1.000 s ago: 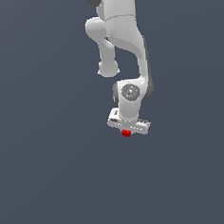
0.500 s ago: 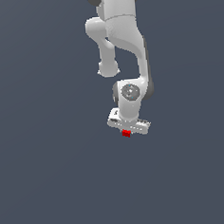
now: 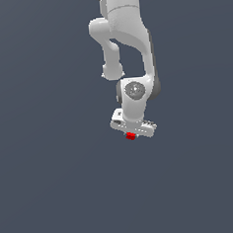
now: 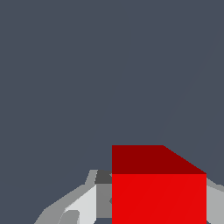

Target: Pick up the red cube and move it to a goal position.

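Gripper (image 3: 131, 133) pinches red cube (image 3: 131, 136), fingers (image 4: 83, 205) pressed on both its sides; plain dark grey ground around.

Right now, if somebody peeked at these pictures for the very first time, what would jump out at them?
The bright red cube jumps out first: it looms large at the lower right of the wrist view, sitting between the gripper's pale fingers. In the exterior view it is just a tiny red spot under the white gripper, below the middle of the picture. Next comes the big white robot arm, reaching down from the top edge against a plain dark grey background.
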Robot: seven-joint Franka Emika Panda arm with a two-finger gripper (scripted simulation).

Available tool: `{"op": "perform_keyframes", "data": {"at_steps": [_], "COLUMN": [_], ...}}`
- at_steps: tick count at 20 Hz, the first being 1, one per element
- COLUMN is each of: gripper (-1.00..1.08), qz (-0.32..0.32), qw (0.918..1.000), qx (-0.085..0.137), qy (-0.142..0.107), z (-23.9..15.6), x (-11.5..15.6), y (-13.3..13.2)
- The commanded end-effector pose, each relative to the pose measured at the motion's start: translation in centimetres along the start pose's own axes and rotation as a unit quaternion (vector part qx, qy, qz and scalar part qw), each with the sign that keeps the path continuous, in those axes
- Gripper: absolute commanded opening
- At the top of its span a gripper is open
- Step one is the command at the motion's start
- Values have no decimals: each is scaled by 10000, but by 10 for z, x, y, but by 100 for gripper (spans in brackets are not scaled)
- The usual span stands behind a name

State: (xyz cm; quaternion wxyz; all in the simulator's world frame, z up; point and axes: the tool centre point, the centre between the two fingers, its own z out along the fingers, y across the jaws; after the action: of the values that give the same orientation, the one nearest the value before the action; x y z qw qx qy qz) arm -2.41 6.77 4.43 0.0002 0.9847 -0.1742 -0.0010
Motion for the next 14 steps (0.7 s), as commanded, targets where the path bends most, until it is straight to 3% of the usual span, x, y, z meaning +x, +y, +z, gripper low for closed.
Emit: {"op": "perform_keyframes", "data": {"at_steps": [1,14], "gripper": [-100,-100], "qz": [1,4], "qw": [10000,10000], "qx": [4,6], "qy": [7,7], "z": [-15,-146], "x": [1,9], "y": [2,24]}}
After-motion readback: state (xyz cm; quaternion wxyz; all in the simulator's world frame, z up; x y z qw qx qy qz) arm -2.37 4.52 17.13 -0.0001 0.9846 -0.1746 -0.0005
